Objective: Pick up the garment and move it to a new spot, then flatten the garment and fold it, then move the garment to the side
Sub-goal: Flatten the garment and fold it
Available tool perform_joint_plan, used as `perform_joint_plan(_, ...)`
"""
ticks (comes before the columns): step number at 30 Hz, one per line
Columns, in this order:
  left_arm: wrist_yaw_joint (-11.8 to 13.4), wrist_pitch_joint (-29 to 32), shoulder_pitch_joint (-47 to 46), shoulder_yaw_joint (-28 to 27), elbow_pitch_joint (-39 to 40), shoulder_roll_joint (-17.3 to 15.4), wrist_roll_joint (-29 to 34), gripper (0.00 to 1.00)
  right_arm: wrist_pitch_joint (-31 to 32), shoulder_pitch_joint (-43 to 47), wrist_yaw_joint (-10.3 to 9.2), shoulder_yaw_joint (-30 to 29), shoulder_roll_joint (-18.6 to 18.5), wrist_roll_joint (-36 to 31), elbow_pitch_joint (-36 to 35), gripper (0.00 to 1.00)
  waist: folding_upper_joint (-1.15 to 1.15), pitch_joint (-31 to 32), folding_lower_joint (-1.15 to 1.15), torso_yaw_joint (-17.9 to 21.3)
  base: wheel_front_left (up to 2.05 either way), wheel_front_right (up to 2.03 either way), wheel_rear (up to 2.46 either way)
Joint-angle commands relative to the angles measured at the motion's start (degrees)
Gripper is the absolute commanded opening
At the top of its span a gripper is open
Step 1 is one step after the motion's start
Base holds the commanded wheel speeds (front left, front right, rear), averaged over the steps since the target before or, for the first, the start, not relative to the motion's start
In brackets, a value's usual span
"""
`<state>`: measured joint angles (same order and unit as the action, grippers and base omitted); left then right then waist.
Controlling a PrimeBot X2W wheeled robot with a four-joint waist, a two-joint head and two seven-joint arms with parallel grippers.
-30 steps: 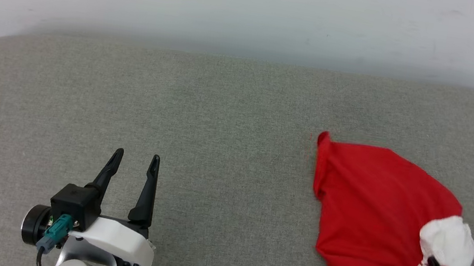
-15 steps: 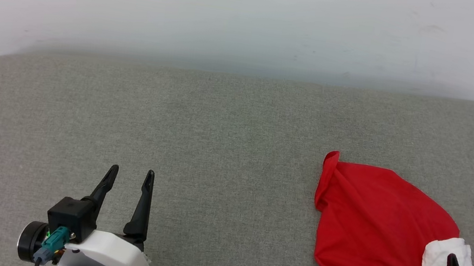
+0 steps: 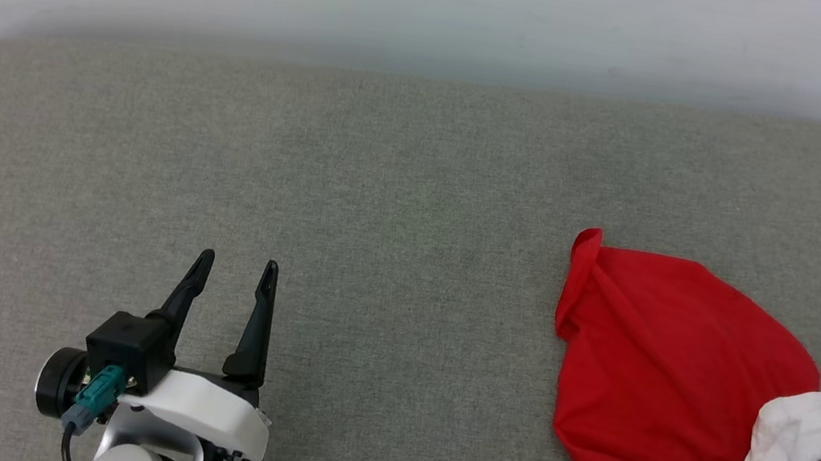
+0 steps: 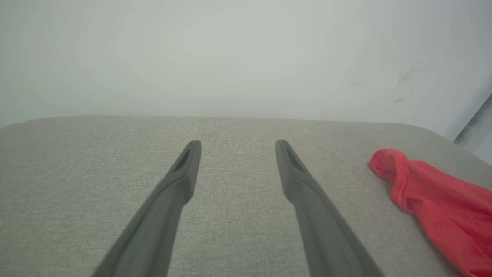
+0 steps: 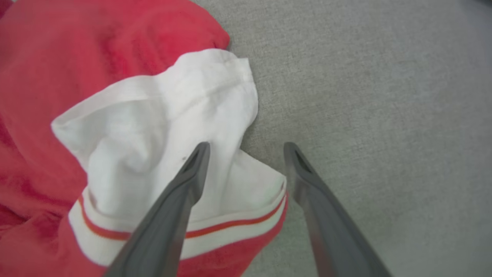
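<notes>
Lying crumpled near right: the garment (image 3: 675,368).
Right gripper (image 5: 246,149) spread apart over its white sleeve (image 5: 153,127); left gripper (image 3: 235,269) spread, empty.

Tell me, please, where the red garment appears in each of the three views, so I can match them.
Head view: garment at lower right, running off the bottom edge.
Left wrist view: garment at the right edge, below middle.
Right wrist view: garment across the left half, white sleeve end at centre.
Shared landmark: the grey cushion it lies on.
</notes>
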<state>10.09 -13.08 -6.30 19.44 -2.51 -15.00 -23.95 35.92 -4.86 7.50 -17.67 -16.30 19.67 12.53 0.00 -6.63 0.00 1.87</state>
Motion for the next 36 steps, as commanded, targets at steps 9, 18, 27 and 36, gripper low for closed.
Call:
perform_joint_plan(9, -0.5, -1.1, -2.9, 0.2, -1.5, 0.7, 0.3, 1.0, 6.3, -4.6, -0.01, 6.2, -1.0, 3.2, 10.5, 0.04, 0.0, -4.4, 0.0, -2.4, 0.0, 0.0, 0.0)
perform_joint_plan(18, -0.5, -1.4, -1.9, -0.2, -2.7, 0.5, -0.2, 1.0, -4.0, -8.6, -0.03, 8.2, -1.4, -1.8, 1.7, 0.0, 0.0, -1.7, 0.0, -1.8, 0.0, 0.0, 0.0)
perform_joint_plan(27, -0.5, -1.3, -1.0, 0.2, -2.8, 0.3, -0.6, 1.0, -11.1, -15.7, -0.02, 16.1, 6.5, -1.6, -9.3, 0.0, 0.0, 1.4, 0.0, -1.6, 0.0, 0.0, 0.0)
perform_joint_plan(36, -0.5, -0.8, -1.1, 1.1, -2.4, 0.5, -0.9, 1.0, -14.5, -18.9, -0.03, 38.0, 12.4, 5.1, -8.9, 0.0, 0.0, 1.2, 0.0, -4.3, 0.0, 0.0, 0.0)
